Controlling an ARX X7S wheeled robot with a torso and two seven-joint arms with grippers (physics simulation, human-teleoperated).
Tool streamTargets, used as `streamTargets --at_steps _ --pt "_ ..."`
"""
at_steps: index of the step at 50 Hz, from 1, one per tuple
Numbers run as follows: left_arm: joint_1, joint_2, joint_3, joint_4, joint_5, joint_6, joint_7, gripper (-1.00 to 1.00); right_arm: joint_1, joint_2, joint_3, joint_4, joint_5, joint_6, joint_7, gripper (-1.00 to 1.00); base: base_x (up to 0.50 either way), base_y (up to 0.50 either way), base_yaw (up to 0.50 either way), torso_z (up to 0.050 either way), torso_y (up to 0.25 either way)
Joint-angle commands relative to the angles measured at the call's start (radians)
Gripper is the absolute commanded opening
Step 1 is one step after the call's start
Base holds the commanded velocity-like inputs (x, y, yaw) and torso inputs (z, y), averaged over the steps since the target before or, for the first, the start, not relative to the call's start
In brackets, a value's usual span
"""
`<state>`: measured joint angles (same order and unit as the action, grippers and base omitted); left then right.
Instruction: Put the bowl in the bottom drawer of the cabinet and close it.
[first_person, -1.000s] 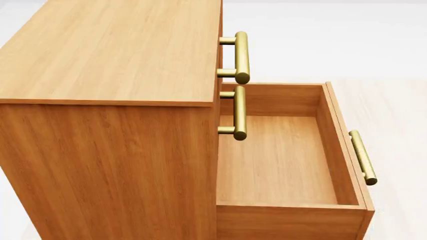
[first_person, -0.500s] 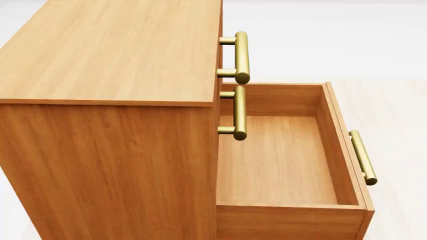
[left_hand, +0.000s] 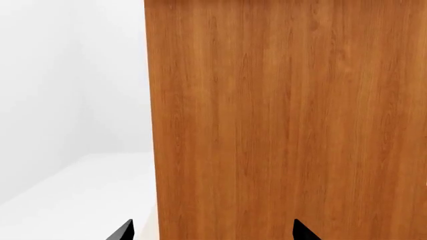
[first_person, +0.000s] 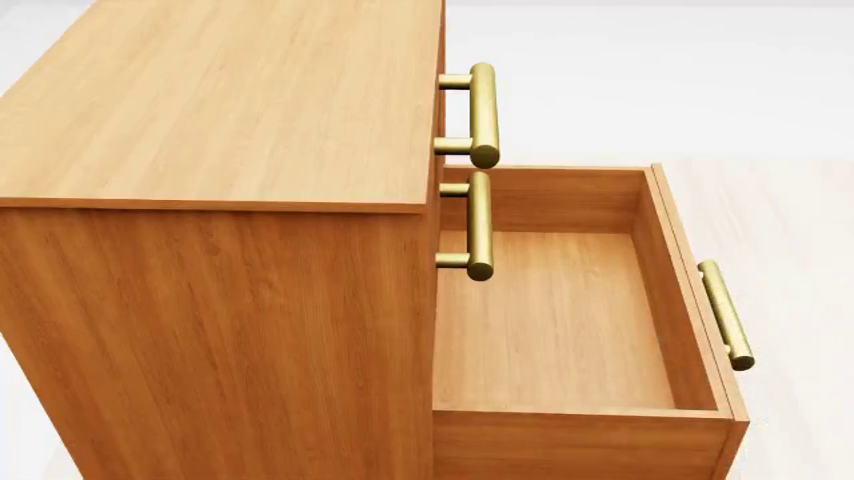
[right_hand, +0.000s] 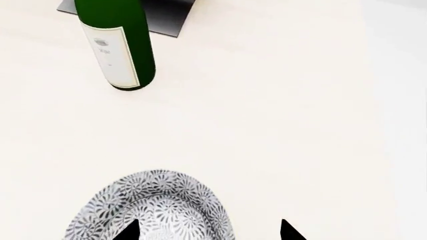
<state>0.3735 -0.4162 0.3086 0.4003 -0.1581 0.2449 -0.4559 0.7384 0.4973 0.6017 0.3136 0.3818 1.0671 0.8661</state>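
Nothing has shifted in the head view: the bottom drawer (first_person: 554, 320) stands pulled out, empty. Right end effector (right_hand: 208, 231) hangs spread open over the bowl (right_hand: 152, 207) on the bench (right_hand: 280, 125). Stiff, probably slick; pinch its rim.

both hands showed only dark fingertips w/ wide gaps: left hand (left_hand: 212, 231) spread apart, right hand (right_hand: 209, 231) likewise.
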Motion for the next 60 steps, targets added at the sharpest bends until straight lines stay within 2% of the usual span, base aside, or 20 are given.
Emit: streamTargets --at_steps 1,23,60 --pt "-0.003 -0.002 0.002 -0.004 0.0 0.002 -0.002 1.0 0.008 0.002 0.011 0.062 -0.002 -0.019 -0.006 1.0 0.0 0.0 0.0 0.0 0.0" --pt "-0.009 -0.003 0.007 -0.017 -0.001 0.01 -0.005 1.0 0.012 0.012 0.027 0.212 -0.018 -0.096 -0.026 1.0 0.0 0.0 0.0 0.0 0.0" --pt "-0.005 -0.012 0.011 -0.005 -0.006 0.007 -0.017 1.0 0.004 0.018 0.06 0.291 -0.008 -0.117 -0.046 1.0 0.0 0.0 0.0 0.0 0.0"
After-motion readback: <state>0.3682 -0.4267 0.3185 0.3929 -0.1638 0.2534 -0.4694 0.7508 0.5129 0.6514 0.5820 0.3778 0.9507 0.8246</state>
